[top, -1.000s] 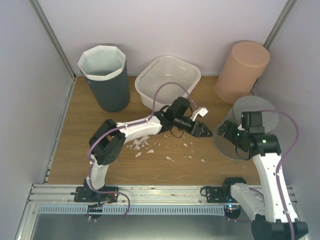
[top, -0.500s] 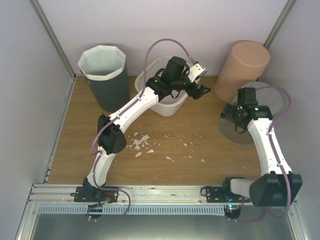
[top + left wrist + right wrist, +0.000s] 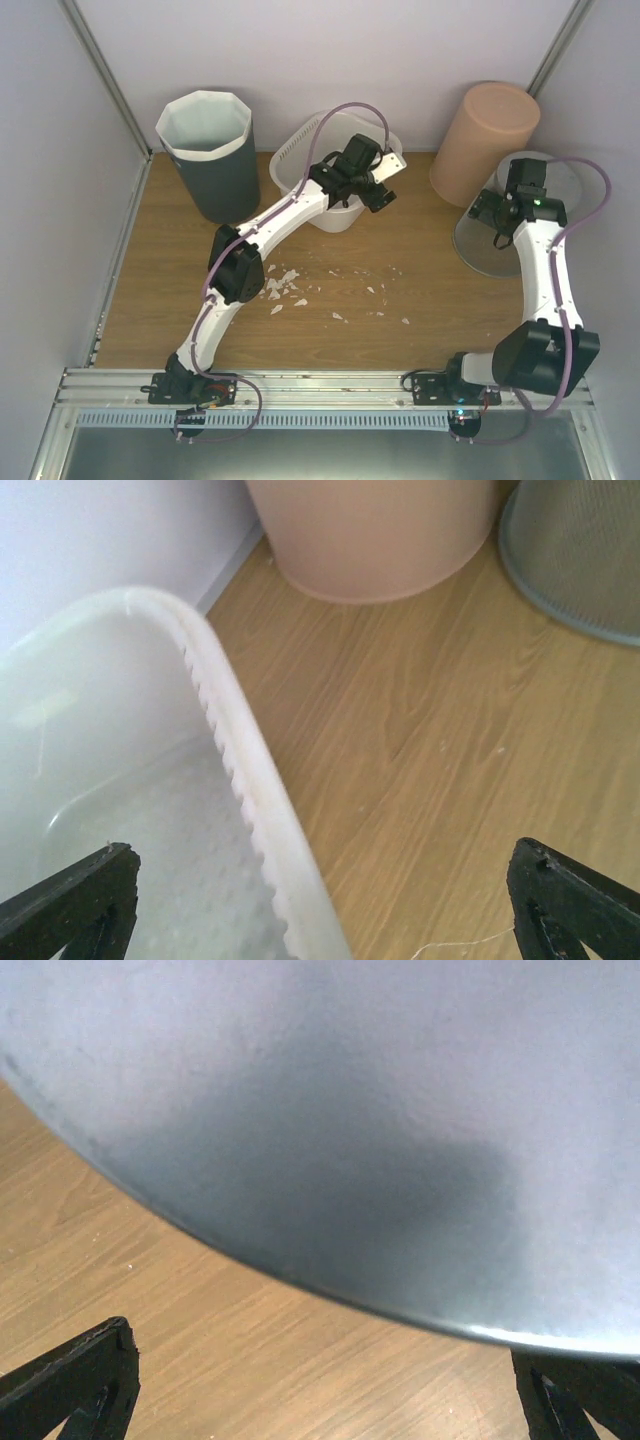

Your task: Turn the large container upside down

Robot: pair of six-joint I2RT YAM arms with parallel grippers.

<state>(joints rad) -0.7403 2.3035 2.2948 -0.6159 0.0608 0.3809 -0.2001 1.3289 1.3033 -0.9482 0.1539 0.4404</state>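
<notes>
A large white plastic basin (image 3: 303, 163) stands upright at the back centre, opening up. My left gripper (image 3: 377, 196) is open at its right rim; in the left wrist view (image 3: 320, 910) the scalloped white rim (image 3: 250, 800) runs between the two wide-apart fingers. My right gripper (image 3: 497, 218) is open against the grey bin (image 3: 497, 248) at the right. The right wrist view (image 3: 320, 1390) shows the bin's smooth grey surface (image 3: 380, 1120) close above the wood, filling the upper part of the frame.
A dark bin with a white liner (image 3: 212, 155) stands back left. A tall pink bin (image 3: 482, 143) stands back right, beside the grey bin; both show in the left wrist view (image 3: 370, 530). White scraps (image 3: 283, 285) lie on the wooden table.
My left arm swung from the table's middle back to the white basin's right rim. My right arm stretched toward the back right, and the grey bin shifted that way with it.
</notes>
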